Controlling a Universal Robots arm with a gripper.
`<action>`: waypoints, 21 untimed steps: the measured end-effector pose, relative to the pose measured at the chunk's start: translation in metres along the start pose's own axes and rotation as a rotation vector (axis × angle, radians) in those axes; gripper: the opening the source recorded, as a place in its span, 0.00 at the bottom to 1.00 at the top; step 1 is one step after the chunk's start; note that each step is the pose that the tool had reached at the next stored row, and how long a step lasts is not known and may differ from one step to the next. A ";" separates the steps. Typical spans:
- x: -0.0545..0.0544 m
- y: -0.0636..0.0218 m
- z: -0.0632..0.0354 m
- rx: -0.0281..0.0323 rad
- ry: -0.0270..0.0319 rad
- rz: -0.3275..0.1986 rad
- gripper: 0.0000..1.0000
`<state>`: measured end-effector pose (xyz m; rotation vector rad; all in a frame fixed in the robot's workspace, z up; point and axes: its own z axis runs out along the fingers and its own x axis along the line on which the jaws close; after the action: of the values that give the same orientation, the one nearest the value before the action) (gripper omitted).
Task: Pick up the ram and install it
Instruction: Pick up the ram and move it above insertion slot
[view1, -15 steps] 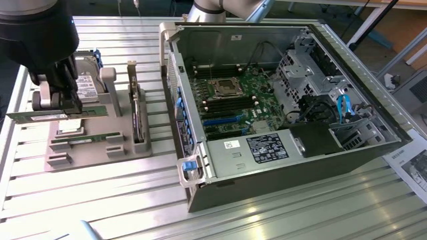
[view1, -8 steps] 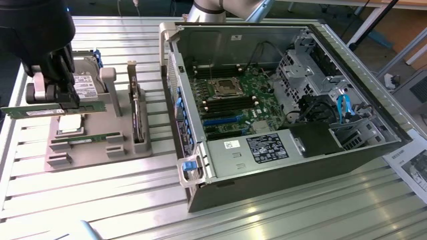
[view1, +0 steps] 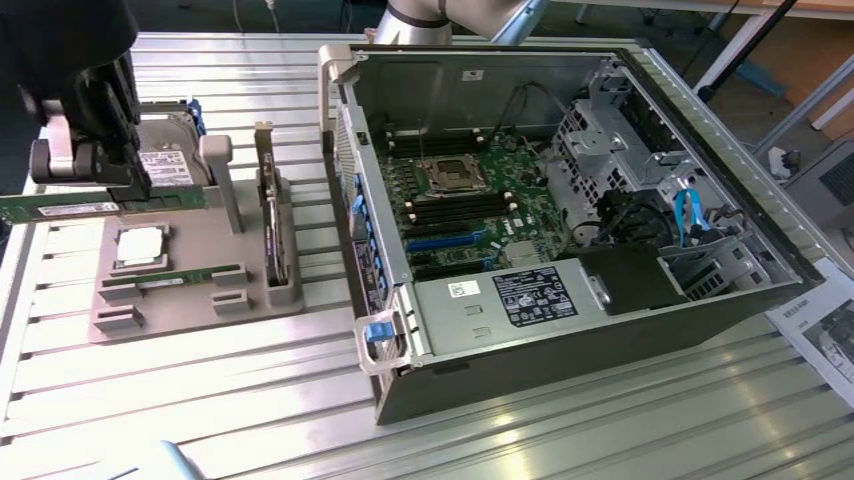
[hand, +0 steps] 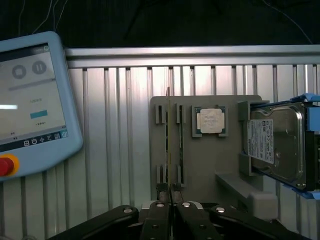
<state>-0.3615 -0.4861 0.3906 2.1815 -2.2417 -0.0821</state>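
My gripper (view1: 74, 188) is at the exterior view's left, shut on a long thin green ram stick (view1: 120, 203) that it holds level above the grey holder tray (view1: 200, 300). In the wrist view the held ram (hand: 170, 145) appears edge-on as a thin line running out from the shut fingertips of the gripper (hand: 171, 201). The second ram stick (view1: 174, 275) lies in its slot on the tray, below the held one. The open computer case (view1: 627, 300) lies on its side at the right, its motherboard's dark memory slots (view1: 461, 212) exposed.
On the tray sit a square silver CPU (view1: 140, 247) (hand: 210, 121), a hard drive (view1: 167, 165) (hand: 277, 142) and a dark expansion card (view1: 274, 235) on edge. A light-blue teach pendant (hand: 30, 95) lies on the slatted aluminium table (view1: 240, 400).
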 end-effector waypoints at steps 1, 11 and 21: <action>0.000 0.0001 -0.0023 0.0000 0.0000 0.000 0.12; 0.000 0.0006 -0.0120 0.0001 -0.0005 0.000 0.12; 0.000 -0.0022 -0.0122 0.0000 -0.0004 0.000 0.12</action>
<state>-0.3588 -0.4861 0.4027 2.1818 -2.2419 -0.0825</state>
